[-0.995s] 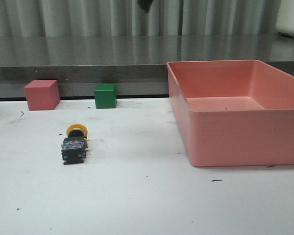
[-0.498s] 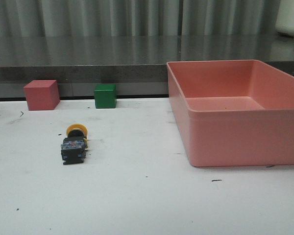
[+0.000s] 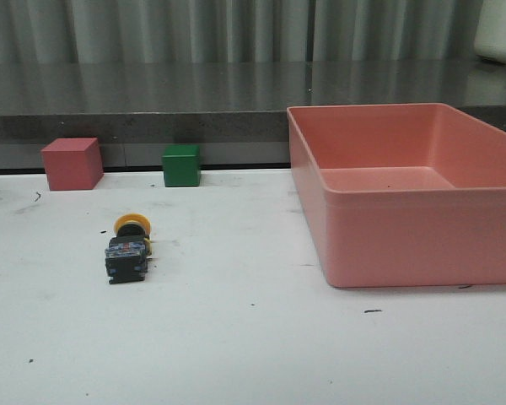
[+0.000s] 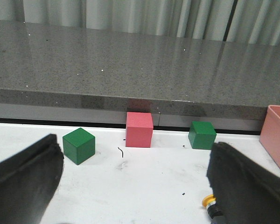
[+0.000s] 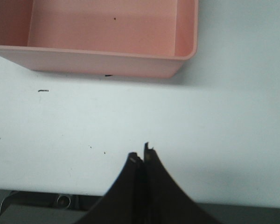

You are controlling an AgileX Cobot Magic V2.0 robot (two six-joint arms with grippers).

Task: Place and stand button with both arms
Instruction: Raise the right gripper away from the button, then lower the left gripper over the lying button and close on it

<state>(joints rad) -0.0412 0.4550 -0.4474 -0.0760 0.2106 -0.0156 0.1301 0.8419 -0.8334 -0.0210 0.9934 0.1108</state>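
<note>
The button (image 3: 128,247) lies on its side on the white table, left of centre, its yellow cap pointing away from me and its black base towards me. No arm shows in the front view. In the left wrist view my left gripper (image 4: 135,144) is open wide above the table. The button's yellow cap (image 4: 208,201) and part of its black base peek out beside the right-hand finger (image 4: 242,182). Nothing is between the fingers. My right gripper (image 5: 142,155) is shut and empty near the table's front edge, with the button out of its view.
A large pink bin (image 3: 388,202) takes up the table's right side; its wall (image 5: 98,60) lies ahead of the right gripper. A red cube (image 3: 71,164) and a green cube (image 3: 181,164) stand at the back. Another green cube (image 4: 78,145) sits further left.
A dark shape at the top edge of the front view two seconds ago has gone out of view. The button and the cubes have not moved.
</note>
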